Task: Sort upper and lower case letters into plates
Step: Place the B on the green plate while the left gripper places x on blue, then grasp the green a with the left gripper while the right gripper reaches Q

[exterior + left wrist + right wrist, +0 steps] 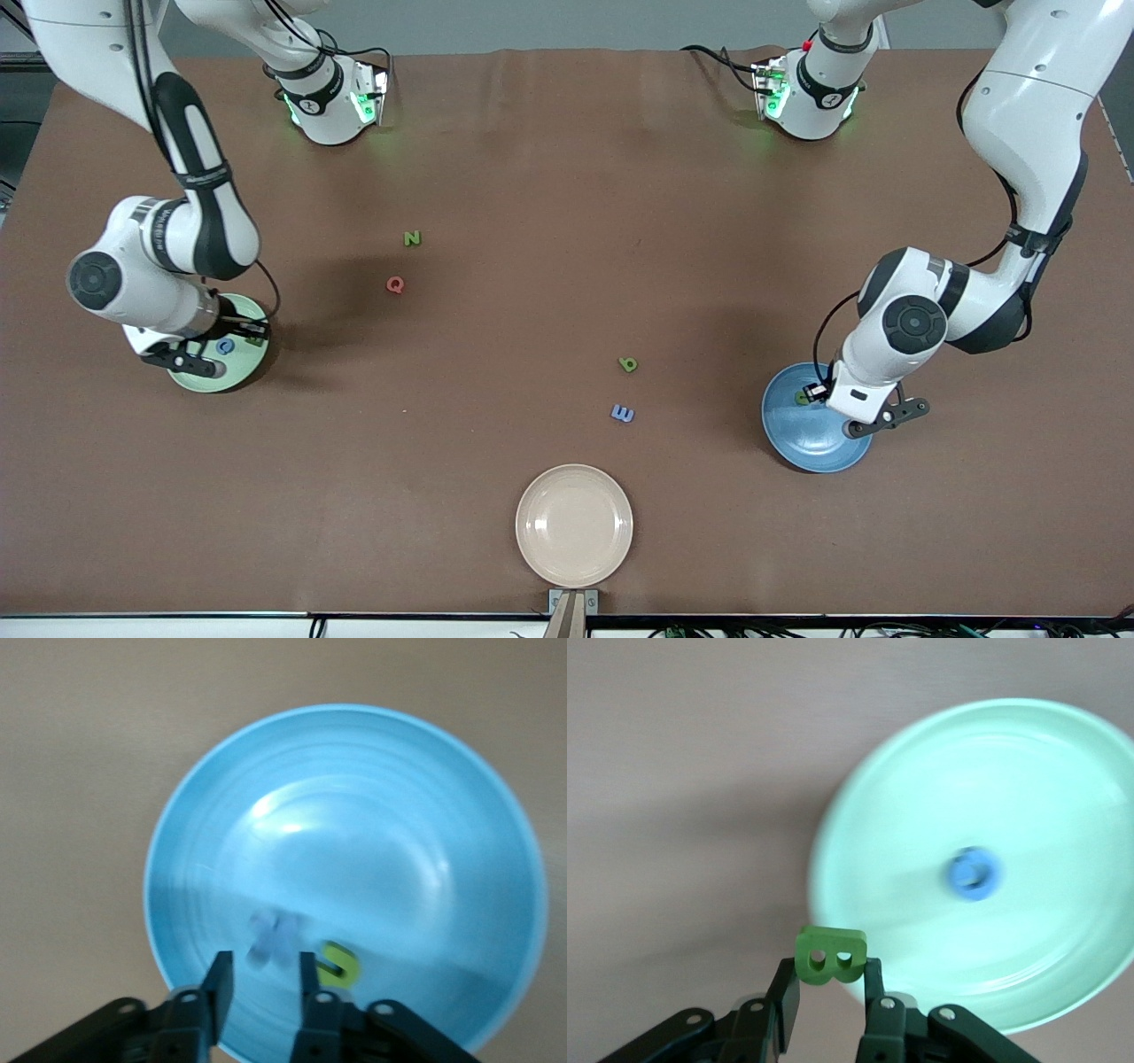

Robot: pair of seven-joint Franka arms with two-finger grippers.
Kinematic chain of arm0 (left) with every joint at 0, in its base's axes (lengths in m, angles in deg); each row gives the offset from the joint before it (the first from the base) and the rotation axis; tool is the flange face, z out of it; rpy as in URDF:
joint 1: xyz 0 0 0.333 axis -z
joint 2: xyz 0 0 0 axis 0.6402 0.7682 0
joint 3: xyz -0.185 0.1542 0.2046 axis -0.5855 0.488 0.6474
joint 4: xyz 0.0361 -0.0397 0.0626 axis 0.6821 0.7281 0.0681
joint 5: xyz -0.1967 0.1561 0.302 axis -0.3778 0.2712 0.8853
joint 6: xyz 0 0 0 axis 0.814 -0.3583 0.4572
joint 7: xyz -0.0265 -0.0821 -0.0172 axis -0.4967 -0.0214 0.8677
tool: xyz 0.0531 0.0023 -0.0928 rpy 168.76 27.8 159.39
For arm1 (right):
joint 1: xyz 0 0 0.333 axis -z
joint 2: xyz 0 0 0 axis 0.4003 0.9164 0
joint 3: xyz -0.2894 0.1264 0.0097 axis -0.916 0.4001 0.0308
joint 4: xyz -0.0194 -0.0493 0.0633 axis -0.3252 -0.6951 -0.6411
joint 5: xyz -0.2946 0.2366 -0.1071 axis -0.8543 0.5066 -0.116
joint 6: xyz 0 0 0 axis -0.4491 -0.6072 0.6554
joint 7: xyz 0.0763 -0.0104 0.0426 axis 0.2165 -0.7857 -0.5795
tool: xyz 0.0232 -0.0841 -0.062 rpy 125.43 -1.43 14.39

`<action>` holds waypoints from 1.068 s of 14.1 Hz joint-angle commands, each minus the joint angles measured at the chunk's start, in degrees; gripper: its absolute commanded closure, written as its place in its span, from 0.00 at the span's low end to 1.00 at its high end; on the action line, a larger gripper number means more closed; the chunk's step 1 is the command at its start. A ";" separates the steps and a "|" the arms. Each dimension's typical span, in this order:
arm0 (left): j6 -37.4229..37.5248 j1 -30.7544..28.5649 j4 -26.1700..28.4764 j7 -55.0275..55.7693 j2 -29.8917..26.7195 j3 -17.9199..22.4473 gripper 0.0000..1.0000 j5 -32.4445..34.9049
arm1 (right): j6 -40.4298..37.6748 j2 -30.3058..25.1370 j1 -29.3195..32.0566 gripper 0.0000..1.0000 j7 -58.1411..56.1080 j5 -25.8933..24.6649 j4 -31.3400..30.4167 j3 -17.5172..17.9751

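Right gripper [827, 992] hangs over the mint plate's [1028, 780] rim, fingers clamped on a green B [830, 956]. Left gripper [264, 979], fingers apart, is over the blue plate [354, 797]; a pale blurred letter [273, 937] lies just past its fingertips, beside a yellow-green letter [337, 963].

In the front view, letter N [412, 237] lies at one o'clock from letter Q [395, 284], and letter E [623, 413] at six o'clock from another letter [628, 364].

The left hand [261, 979] hangs low with fingers parted, while the right hand [830, 988] pinches shut, both arms bent.
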 commanded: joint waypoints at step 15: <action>3.89 31.53 -16.50 42.32 11.81 -0.31 0.07 -2.36 | 1.55 -4.79 -13.18 0.00 -23.49 0.34 -5.61 1.66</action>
